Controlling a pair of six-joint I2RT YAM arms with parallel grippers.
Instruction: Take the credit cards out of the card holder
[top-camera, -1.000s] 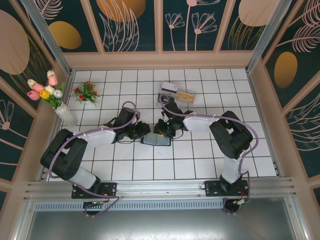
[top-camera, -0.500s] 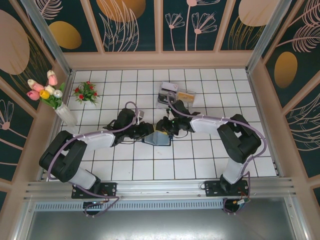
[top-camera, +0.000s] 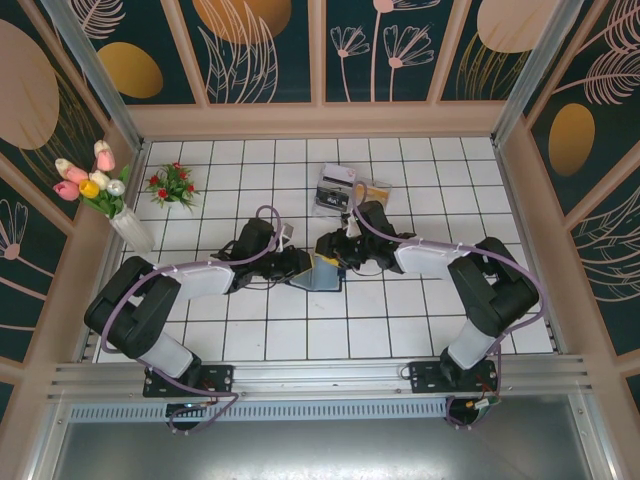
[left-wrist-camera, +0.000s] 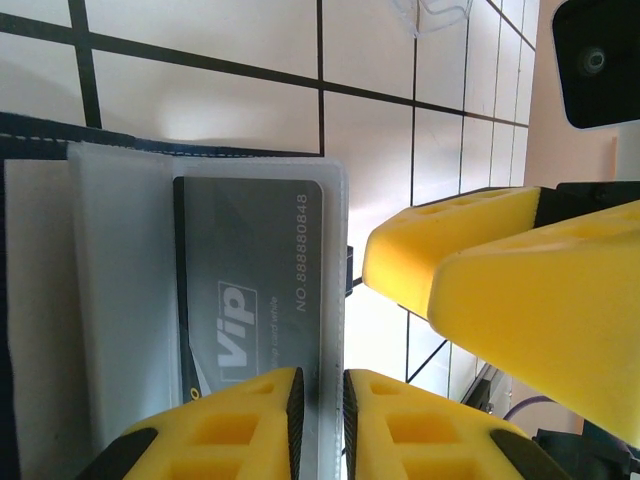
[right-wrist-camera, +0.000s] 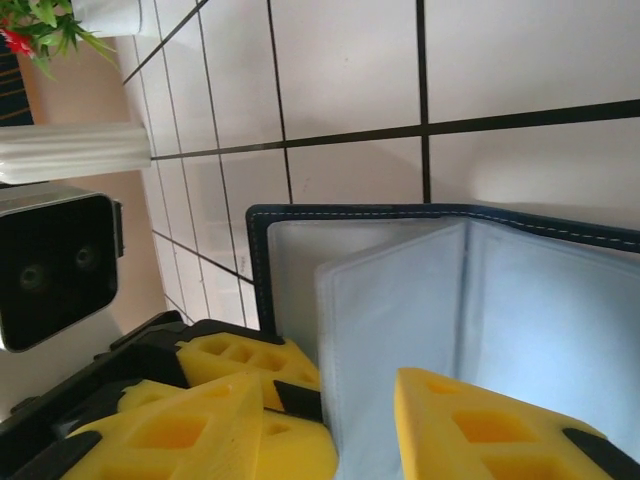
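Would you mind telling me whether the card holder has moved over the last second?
Yes, slightly: the card holder has shifted its left end rightward, away from the vase.

grey card (left-wrist-camera: 250, 290) in card holder (left-wrist-camera: 110, 300) | "ViP" | "NO.888880848" | small print under logo illegible

white tiled table (top-camera: 400, 330) | card holder (top-camera: 322, 276) | clear tray (top-camera: 338, 190) | vase (top-camera: 131, 231) | red flowers (top-camera: 172, 184)

Floor (top-camera: 400, 330) is white square tiles with dark grout, pretty evenly lit. Walls (top-camera: 260, 50) are dark teal panels with gold blobs and leaf doodles, framed in pale wood. Tulip vase (top-camera: 130, 230) sits far-left, red flowers (top-camera: 172, 186) near it.
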